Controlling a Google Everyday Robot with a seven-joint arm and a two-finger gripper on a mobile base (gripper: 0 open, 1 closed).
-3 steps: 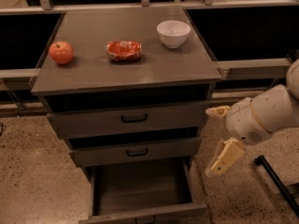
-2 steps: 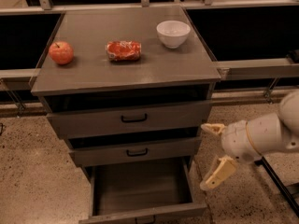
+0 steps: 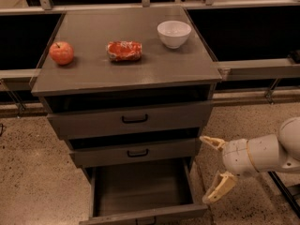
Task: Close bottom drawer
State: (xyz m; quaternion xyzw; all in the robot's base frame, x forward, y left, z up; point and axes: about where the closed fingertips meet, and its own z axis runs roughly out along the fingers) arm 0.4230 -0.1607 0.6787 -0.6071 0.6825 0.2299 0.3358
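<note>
The bottom drawer (image 3: 140, 191) is pulled far out of the grey cabinet, and its deep box looks empty. Its flat front (image 3: 145, 214) runs along the lower edge of the view, with the handle mostly cut off. My gripper (image 3: 214, 165) is open, its two pale fingers spread wide. It hangs just right of the drawer's right side wall, near the front corner, not touching it. The white arm (image 3: 267, 151) reaches in from the right.
The middle drawer (image 3: 136, 153) and top drawer (image 3: 133, 120) each stick out slightly. On the cabinet top (image 3: 93, 74) sit a red apple (image 3: 61, 53), a crushed red can (image 3: 124, 50) and a white bowl (image 3: 174, 33). Speckled floor surrounds the cabinet.
The gripper has moved down and to the left, closer to the open bottom drawer's right side. The drawers have not moved.
</note>
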